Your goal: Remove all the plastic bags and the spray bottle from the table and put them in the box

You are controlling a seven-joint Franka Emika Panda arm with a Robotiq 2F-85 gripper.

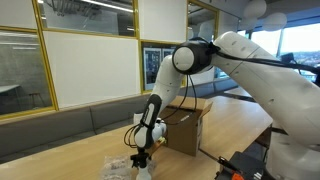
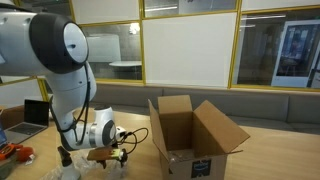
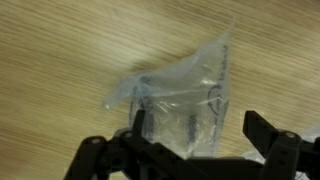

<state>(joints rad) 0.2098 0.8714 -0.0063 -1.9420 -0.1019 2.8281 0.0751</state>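
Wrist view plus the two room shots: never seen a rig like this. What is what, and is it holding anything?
It is one white robot arm with a two-finger gripper at its end. Two pictures come from cameras standing in the room, which look at the arm from different places. The third comes from a camera on the wrist that looks down past the gripper.

In both exterior views the arm bends down to a light-wood table, near an open cardboard box. The wrist view shows a clear plastic bag lying on the wood under the gripper. The jaws stand open above it, so nothing is held.
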